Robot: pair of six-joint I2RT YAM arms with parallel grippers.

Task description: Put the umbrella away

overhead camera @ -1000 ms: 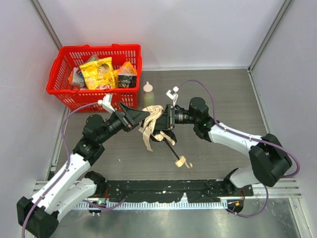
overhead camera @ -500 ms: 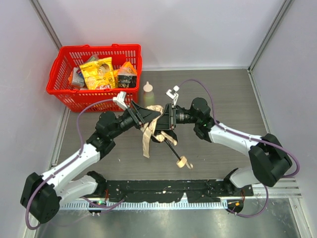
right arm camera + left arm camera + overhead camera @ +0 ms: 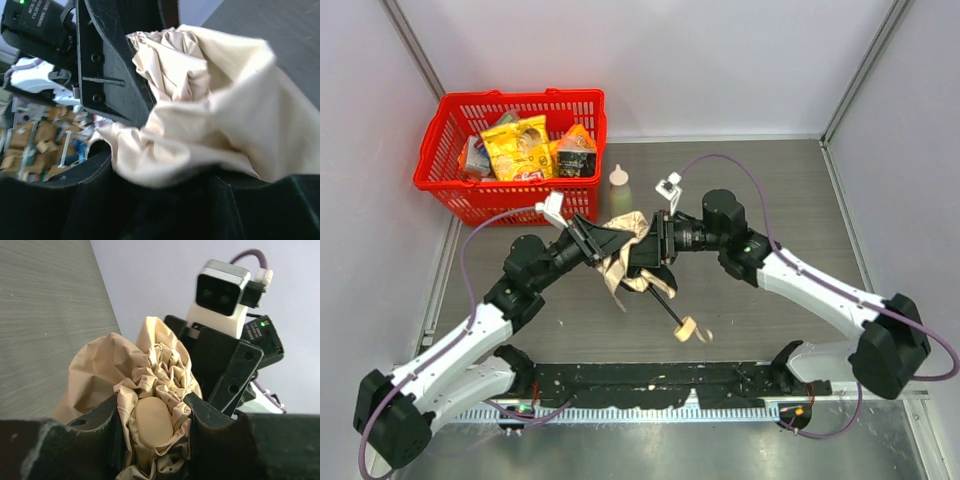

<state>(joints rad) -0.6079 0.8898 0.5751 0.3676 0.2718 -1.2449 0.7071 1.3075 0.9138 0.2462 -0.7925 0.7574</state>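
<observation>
Jaws on my left gripper (image 3: 154, 410) are narrowed onto the bunched canopy of the umbrella (image 3: 620, 265): from the left wrist I see a black finger pressed against the crumpled beige fabric on each side, with the pale oval cap (image 3: 152, 422) at the canopy's tip between them and facing the camera. Opposite, the right gripper (image 3: 643, 252) meets the same bundle from the other side; its wrist view shows cream cloth filling the gap between its jaws and spilling over them, so I read it as holding the umbrella too, at a middling width. From above, both arms converge near the middle of the table (image 3: 770, 180), and the umbrella sits between them. Its long axis runs on a diagonal: the canopy end lies up and to the left, between the two grippers, and the thin black shaft (image 3: 665, 303) slants down to the right toward the near edge, ending in the small pale knob handle (image 3: 687, 327) with its cord loop (image 3: 704, 336) just beside it. Loose folds of fabric hang below the left gripper. Behind them stands a pale squeeze bottle (image 3: 619, 185), close to a red basket (image 3: 455, 185) holding snack packets (image 3: 520, 145).
</observation>
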